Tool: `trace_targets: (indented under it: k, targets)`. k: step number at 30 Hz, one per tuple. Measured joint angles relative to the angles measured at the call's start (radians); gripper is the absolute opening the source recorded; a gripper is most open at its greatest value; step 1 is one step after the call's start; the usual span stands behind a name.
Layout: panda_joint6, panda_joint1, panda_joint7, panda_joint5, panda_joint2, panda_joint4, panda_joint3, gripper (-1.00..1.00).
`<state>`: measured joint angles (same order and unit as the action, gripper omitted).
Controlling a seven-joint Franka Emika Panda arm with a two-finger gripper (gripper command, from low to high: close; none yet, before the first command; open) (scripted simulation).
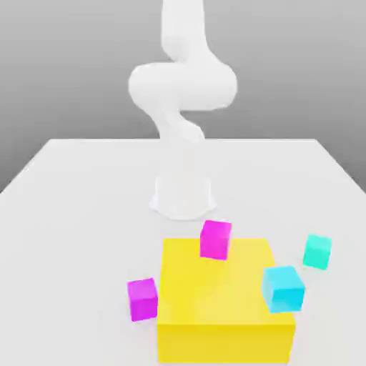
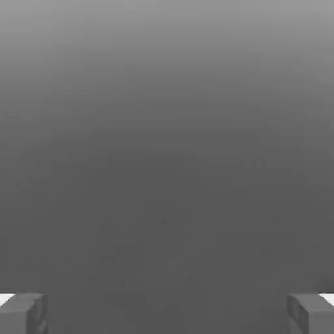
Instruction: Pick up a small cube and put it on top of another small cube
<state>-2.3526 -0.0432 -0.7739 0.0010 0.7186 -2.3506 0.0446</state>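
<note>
Beside the yellow block (image 1: 221,307), teal cube (image 1: 317,251), untouched.

Big yellow block (image 1: 225,307) sits on the white counter (image 1: 71,214), nearest the camera. Sky-blue cube (image 1: 283,288) is by the block's corner on the exterior view's right (contact unclear). Purple-magenta cube (image 1: 142,298) just beside its opposite side.

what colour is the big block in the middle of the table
Yellow: the big yellow block shows best in the exterior view.
</note>
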Motion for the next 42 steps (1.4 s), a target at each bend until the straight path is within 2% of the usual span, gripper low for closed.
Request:
trace_targets:
  k: [14,20,23,27,28,35,39,42]
  targets:
    - [-0.334,-0.288,0.141,-0.026,-0.522,-0.307,0.274,0.0]
    - [-0.472,-0.423,0.177,-0.067,-0.741,-0.429,0.376,0.0]
    - [-0.546,-0.467,0.1,-0.181,-0.846,-0.426,0.318,0.0]
    - [-0.648,-0.609,-0.006,-0.323,-0.979,-0.399,0.144,0.0]
    - [-0.67,-0.64,-0.023,-0.346,-1.006,-0.393,0.107,-1.0]
    - [-0.673,-0.647,-0.028,-0.351,-1.01,-0.393,0.1,-1.0]
    - [-0.589,-0.561,0.075,-0.215,-0.898,-0.418,0.218,-1.0]
    - [-0.514,-0.554,0.17,-0.086,-0.797,-0.44,0.256,-1.0]
